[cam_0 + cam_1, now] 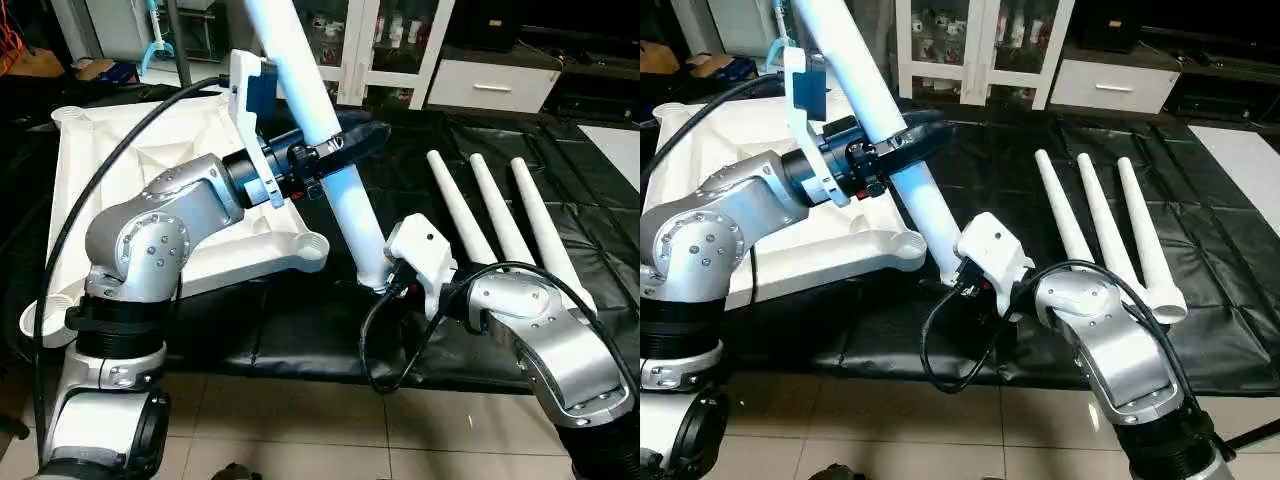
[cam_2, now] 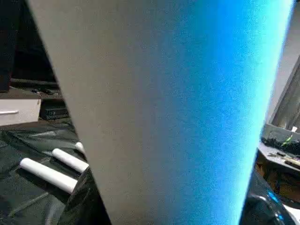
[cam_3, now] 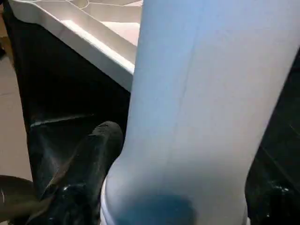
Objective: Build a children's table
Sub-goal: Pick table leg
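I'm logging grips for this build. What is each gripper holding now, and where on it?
One white table leg, tilted. The left gripper clasps it around mid-length; the right gripper holds its lower, wider end beside the tabletop.

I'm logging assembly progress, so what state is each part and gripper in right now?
Table top: upside down on the black mat, no leg fitted in its near socket.
Held leg: tilted, off the mat, gripped at two places.
Three spare legs: lying side by side.
Left gripper: around the leg's middle.
Right gripper: around its lower end.
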Controlling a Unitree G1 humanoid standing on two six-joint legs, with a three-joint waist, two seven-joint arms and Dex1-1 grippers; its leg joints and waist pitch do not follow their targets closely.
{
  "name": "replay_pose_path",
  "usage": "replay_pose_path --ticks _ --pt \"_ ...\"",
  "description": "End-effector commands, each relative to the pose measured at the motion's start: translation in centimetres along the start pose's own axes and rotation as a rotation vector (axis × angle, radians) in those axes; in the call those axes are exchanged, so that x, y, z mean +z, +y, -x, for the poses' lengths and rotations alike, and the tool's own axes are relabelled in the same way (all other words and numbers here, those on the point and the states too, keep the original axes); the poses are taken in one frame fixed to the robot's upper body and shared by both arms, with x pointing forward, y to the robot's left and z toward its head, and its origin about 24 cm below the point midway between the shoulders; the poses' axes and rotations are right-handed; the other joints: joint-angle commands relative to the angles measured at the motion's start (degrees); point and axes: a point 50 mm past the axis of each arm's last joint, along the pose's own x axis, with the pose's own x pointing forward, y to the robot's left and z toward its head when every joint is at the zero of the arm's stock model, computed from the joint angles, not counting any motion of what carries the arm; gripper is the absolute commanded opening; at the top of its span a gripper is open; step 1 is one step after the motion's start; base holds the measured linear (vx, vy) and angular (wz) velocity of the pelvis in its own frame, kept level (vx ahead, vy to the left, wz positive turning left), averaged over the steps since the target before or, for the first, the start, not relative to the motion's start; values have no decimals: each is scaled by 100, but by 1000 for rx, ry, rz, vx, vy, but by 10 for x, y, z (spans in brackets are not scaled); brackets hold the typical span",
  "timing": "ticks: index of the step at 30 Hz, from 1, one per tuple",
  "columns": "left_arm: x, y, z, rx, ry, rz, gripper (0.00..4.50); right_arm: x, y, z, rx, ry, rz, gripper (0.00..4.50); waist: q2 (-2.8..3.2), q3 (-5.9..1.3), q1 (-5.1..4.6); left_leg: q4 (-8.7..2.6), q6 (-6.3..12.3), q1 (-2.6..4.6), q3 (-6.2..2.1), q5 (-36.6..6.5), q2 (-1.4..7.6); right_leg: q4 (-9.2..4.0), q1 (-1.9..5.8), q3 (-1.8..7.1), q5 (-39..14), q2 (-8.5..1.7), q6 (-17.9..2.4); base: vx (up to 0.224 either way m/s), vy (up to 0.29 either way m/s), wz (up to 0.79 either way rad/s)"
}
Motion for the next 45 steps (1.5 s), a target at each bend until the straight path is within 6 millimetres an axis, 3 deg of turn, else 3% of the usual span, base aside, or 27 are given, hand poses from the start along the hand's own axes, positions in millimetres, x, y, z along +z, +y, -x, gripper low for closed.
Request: replay_pose_path --ticks 1,8,11,18,19,20,21,25,32,39,45 --pt "7 6 3 63 -22 -7 192 5 0 0 -1 -21 28 275 84 -417 -2 -429 -322 157 -62 -981 201 -412 210 191 -285 -334 -1276 0 0 0" --pt "9 10 2 99 -55 21 184 8 -6 -1 -76 -33 61 275 90 -414 -4 -434 -331 148 -67 -969 201 -410 208 189 -297 -330 -1258 0 0 0" --pt "12 13 1 143 -79 24 181 12 -13 -2 -137 -56 69 345 79 -419 -15 -425 -353 145 -65 -930 197 -401 215 188 -212 -330 -1279 0 0 0" --pt "23 26 -3 344 -111 8 173 36 -31 -1 -350 -191 149 391 93 -429 -24 -421 -389 158 -70 -869 201 -398 204 187 -161 -322 -1188 0 0 0" --pt "26 39 -1 513 -112 17 173 48 -30 -1 -405 -251 228 391 93 -438 -25 -412 -399 153 -67 -833 189 -384 212 184 -63 -310 -1170 0 0 0" --pt "26 40 0 527 -112 16 172 49 -30 -1 -409 -255 234 405 95 -436 -27 -408 -419 156 -65 -825 196 -391 198 187 -24 -305 -1146 0 0 0" --pt "29 49 3 647 -136 45 172 55 -20 -6 -379 -285 275 419 86 -439 -28 -404 -413 138 -77 -799 179 -378 237 184 39 -308 -1108 0 0 0" --pt "35 56 6 770 -197 100 172 48 -2 -17 -282 -235 341 447 77 -450 -28 -397 -308 132 -87 -663 174 -374 256 178 321 -304 -1124 0 0 0" --pt "41 54 2 774 -239 161 172 34 22 -32 -193 -188 388 450 68 -436 -3 -401 -251 134 -86 -746 186 -386 237 181 210 -322 -1205 0 0 0" --pt "43 53 -1 792 -244 189 172 32 21 -37 -235 -164 416 450 61 -423 -14 -410 -296 132 -89 -899 181 -408 223 185 -76 -324 -1125 0 0 0" --pt "44 49 -3 775 -235 183 172 41 6 -39 -335 -170 442 450 56 -433 -30 -397 -273 130 -81 -772 170 -390 222 183 107 -315 -1145 0 0 0"
